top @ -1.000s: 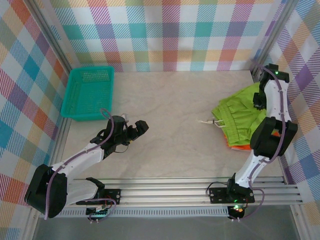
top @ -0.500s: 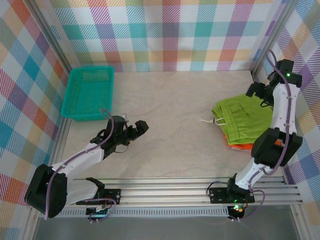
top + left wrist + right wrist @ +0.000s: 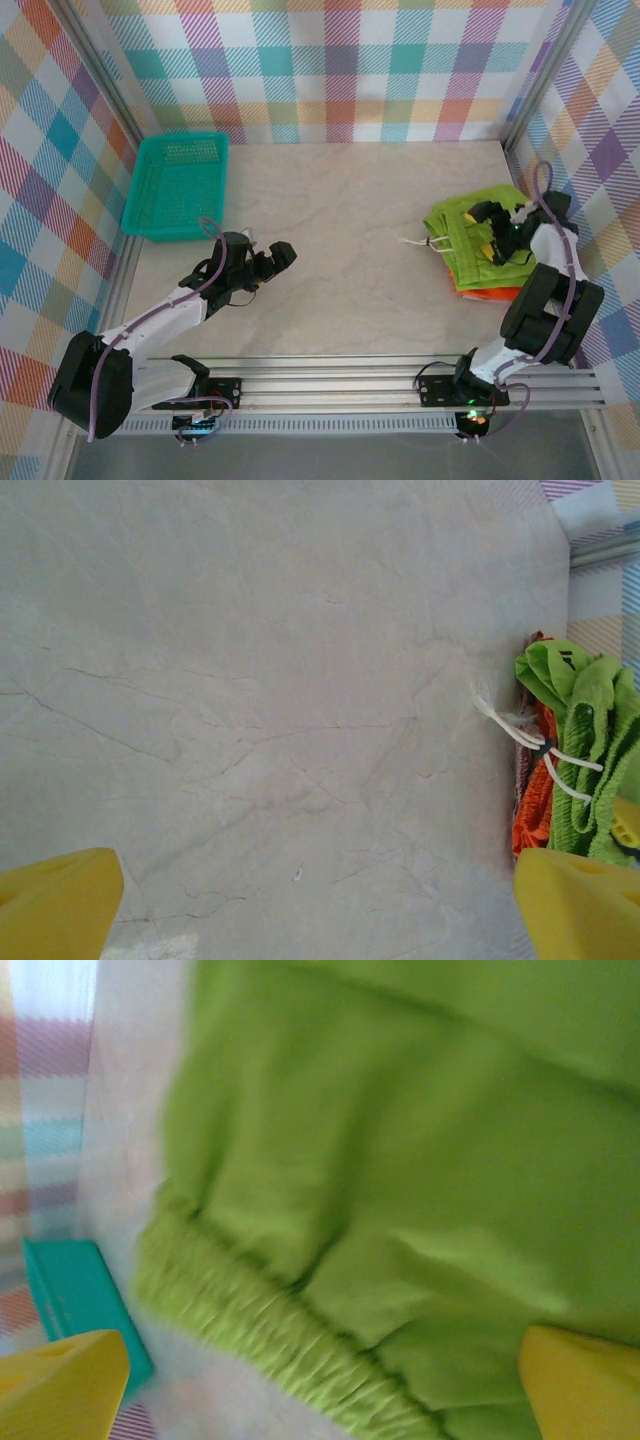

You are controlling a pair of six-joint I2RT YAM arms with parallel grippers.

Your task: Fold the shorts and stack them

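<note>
**White links, black joints, yellow tips**

There's the left arm (image 3: 150, 325): white links, chunky black joints, mauve cable looping alongside. The right arm (image 3: 548, 290) matches, green light (image 3: 470, 417) glowing at six o'clock. Up close: left fingers (image 3: 57, 900) yellow, right fingers (image 3: 62, 1375) too.

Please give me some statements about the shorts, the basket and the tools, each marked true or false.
The lime green shorts lie on top of the orange shorts. True.
The teal basket holds shorts. False: no shorts are in it.
The left tool grips the lime green shorts. False: it is open over bare table, away from them.
The right tool is open above the lime green shorts. True.
</note>
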